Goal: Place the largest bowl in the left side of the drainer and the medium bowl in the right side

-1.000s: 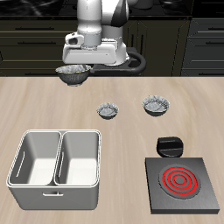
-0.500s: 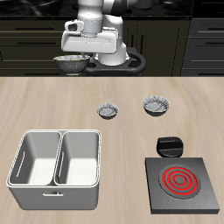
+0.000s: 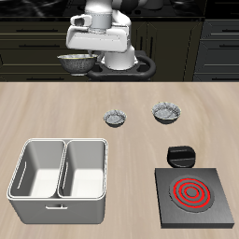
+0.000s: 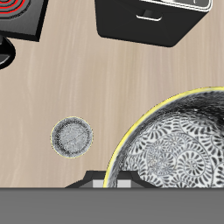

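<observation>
- A black square hotplate (image 3: 194, 195) with red rings sits on the wooden table (image 3: 56, 117), near its front edge.
- A black knob-like object (image 3: 180, 155) lies just behind the hotplate.
- A small grey bowl (image 3: 114, 119) rests farther back from the hotplate, well apart from it.
- Dark cabinets (image 3: 28, 47) line the wall beyond.

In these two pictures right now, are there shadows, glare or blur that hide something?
Exterior view: sharp, even light, soft shadows only inside the drainer; the largest bowl hangs clear against the dark cabinets. Wrist view: also sharp; that bowl fills much of the frame and is cut by the edge, its speckled inside looks busy but not glaring; the pincer's fingertips are visible near the bottom.
</observation>
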